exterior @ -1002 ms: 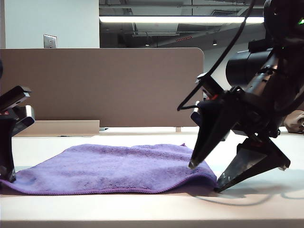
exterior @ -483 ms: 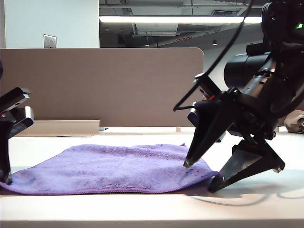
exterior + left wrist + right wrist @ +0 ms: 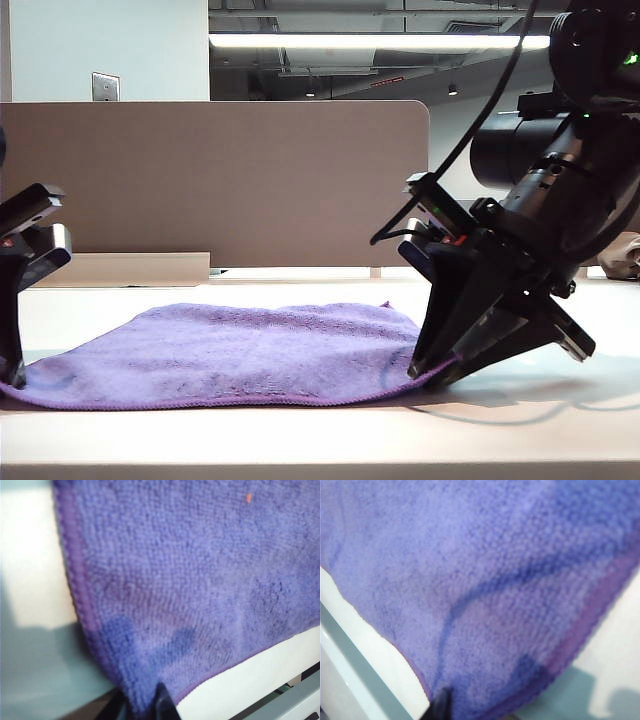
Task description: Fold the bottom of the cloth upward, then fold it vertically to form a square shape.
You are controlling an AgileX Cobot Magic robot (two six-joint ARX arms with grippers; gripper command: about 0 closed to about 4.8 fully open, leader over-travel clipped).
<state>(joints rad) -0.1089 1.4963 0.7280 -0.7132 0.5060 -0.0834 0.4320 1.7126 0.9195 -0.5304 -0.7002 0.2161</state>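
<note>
From the exterior we see the cloth flat on the table, the left gripper and right gripper pinching its near corners. Only the wrist views show each corner clamped between narrow jaws.

**Lighting and Image Quality**

A ceiling strip light illuminates the exterior view from above and behind; it is overexposed. The right arm reads as a near-black silhouette and casts a soft shadow on the table. Both wrist views are soft and out of focus. The cloth shows dark shadow patches near its corner; adjacent table areas glare white.
</note>
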